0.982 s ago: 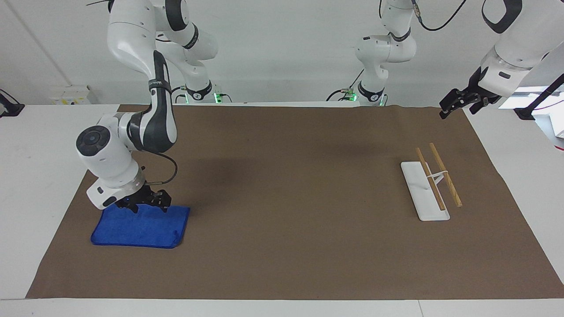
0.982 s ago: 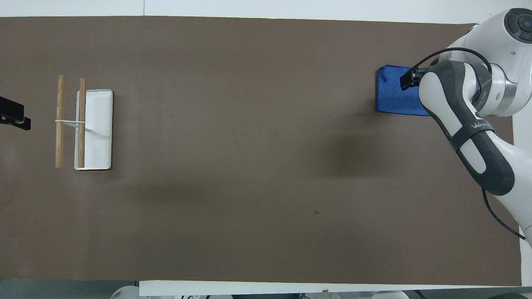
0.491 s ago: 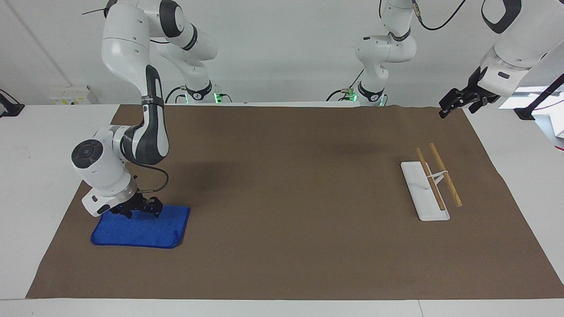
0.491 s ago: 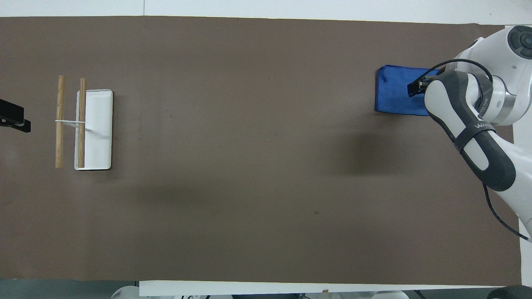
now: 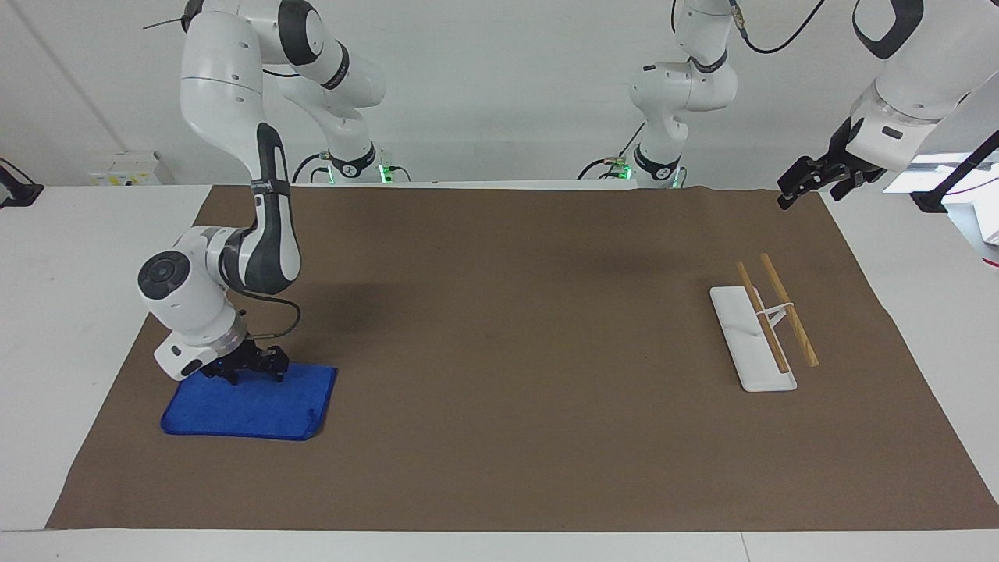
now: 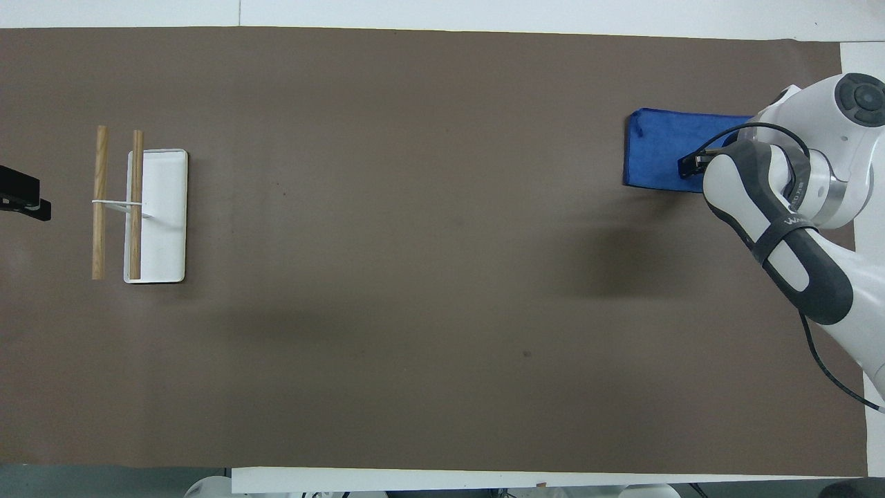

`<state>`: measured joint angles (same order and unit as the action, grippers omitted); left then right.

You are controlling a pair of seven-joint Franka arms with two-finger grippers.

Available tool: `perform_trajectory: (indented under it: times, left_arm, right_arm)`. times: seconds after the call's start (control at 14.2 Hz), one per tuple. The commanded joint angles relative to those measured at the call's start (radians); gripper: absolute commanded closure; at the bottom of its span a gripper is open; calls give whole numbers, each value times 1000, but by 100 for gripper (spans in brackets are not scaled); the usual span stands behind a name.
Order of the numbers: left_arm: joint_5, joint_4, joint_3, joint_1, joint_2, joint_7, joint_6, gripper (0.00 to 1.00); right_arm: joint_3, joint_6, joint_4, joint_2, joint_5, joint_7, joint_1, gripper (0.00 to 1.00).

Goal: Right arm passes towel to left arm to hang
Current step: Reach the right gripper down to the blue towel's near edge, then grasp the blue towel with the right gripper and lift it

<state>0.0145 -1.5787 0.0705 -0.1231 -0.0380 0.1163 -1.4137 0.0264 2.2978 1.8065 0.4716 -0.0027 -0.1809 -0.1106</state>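
The blue towel (image 5: 250, 407) lies flat on the brown mat at the right arm's end of the table; it also shows in the overhead view (image 6: 657, 149). My right gripper (image 5: 250, 377) is low over the towel's edge nearest the robots, fingers open and tips at the cloth. In the overhead view the right arm covers most of that gripper (image 6: 691, 164). My left gripper (image 5: 808, 186) waits in the air over the middle of the mat's edge at the left arm's end, holding nothing; only its tip (image 6: 21, 195) shows in the overhead view.
A white rack base (image 5: 741, 328) with two raised wooden bars (image 5: 788, 308) stands at the left arm's end of the mat; it also shows in the overhead view (image 6: 162, 214). The brown mat (image 5: 507, 351) covers most of the table.
My right gripper has shifted toward the robots' side of the table, to the towel's edge nearest the robots, and dropped lower. The towel and the left arm have not moved.
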Motion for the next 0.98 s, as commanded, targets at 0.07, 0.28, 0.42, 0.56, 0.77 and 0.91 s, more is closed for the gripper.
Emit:
perform_trajectory:
  times: [0.07, 0.28, 0.42, 0.56, 0.77, 0.91]
  left_arm:
    - [13, -33, 0, 0, -30, 13, -5, 0]
    - [13, -33, -1, 0, -30, 13, -7, 0]
    - [13, -33, -1, 0, -30, 13, -7, 0]
    - [13, -33, -1, 0, -30, 13, -7, 0]
    - [13, -33, 0, 3, -30, 87, -13, 0]
    - [13, -38, -1, 3, -30, 149, -46, 0]
  right_arm:
    - [-9, 9, 56, -34, 26, -35, -12, 33]
    - [-9, 9, 63, -41, 26, -43, -14, 63]
    - [-9, 9, 65, -41, 24, -96, -12, 83]
    - [-9, 5, 54, -39, 24, -115, -8, 100]
    - [-52, -183, -92, -34, 39, -98, -4, 100]
    - [-71, -329, -183, -42, 128, -42, 12, 100]
